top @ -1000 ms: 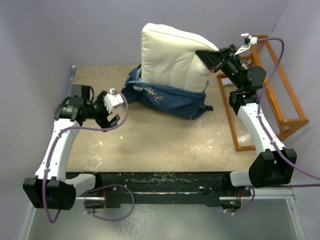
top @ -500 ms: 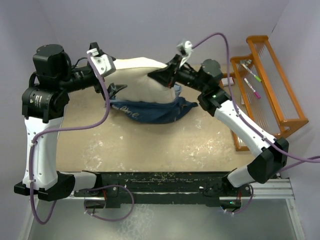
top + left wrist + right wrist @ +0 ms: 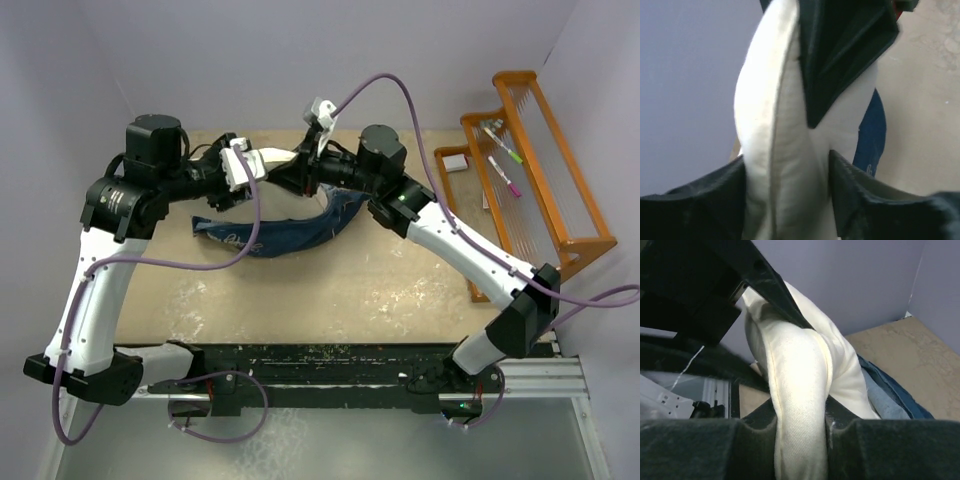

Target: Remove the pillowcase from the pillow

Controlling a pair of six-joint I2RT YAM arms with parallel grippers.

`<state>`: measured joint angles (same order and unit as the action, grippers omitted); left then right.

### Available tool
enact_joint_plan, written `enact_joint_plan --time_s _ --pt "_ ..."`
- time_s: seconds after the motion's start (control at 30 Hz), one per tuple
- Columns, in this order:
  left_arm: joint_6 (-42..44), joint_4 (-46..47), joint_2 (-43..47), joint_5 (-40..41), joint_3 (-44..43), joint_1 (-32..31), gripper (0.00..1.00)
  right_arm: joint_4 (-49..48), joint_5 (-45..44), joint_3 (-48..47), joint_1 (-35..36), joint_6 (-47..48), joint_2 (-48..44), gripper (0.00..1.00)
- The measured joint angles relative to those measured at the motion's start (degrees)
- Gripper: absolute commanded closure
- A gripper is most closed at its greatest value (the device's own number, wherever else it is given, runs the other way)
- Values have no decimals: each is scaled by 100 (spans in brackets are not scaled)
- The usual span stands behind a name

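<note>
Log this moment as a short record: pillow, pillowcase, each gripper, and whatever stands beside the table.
pillow: held up between both grippers
pillowcase: slumped on the table beneath, right end raised, mostly off the pillow
left gripper: wide, closed around the pillow's edge
right gripper: pinched on the pillow's seam
beside: orange rack, right of the table

Close to the left gripper [image 3: 787,165], the pillow [image 3: 775,150] is rendered soft and out of focus, and the dark fingers [image 3: 700,205] are left almost without detail. The overhead view is lit evenly and brightly; only faint shadows are cast on the table [image 3: 330,290].
</note>
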<state>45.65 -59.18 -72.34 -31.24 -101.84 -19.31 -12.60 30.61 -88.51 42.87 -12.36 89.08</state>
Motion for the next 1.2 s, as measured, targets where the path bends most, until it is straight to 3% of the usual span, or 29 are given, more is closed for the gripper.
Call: enact_joint_plan --time_s 0.03,0.1,0.13,0.23,0.37,0.53,0.7,1.07,1.13,1.2 --pt "7 66 39 68 55 -2 81 -15 -4 24 -7 -59 -17 54" --pt "0 232 118 170 188 -20 100 -107 -61 136 -68 -269 -105 33" --pt "-4 302 149 175 269 -44 100 -164 -101 199 -131 -420 -155 27" --pt "-68 446 181 219 385 -98 100 -428 -208 566 -518 -968 -476 22" --pt "-125 490 181 321 380 -98 100 -632 -739 1432 -1268 -1690 -1165 22" --pt "-153 175 190 396 245 -94 100 -643 -1475 2190 -1683 -2142 -1408 21" --pt "-164 -153 197 404 22 -92 100 -621 -1733 2734 -1639 -2465 -1071 22" --pt "-258 -424 216 393 -177 -70 100 -1274 -1746 2778 -1401 -3099 -275 26" --pt "-262 -433 219 380 -177 -70 100 -1397 -1744 2758 -1279 -3174 -127 31" --pt "-275 -435 219 378 -177 -70 100 -1469 -1746 2691 -1139 -3230 52 42"
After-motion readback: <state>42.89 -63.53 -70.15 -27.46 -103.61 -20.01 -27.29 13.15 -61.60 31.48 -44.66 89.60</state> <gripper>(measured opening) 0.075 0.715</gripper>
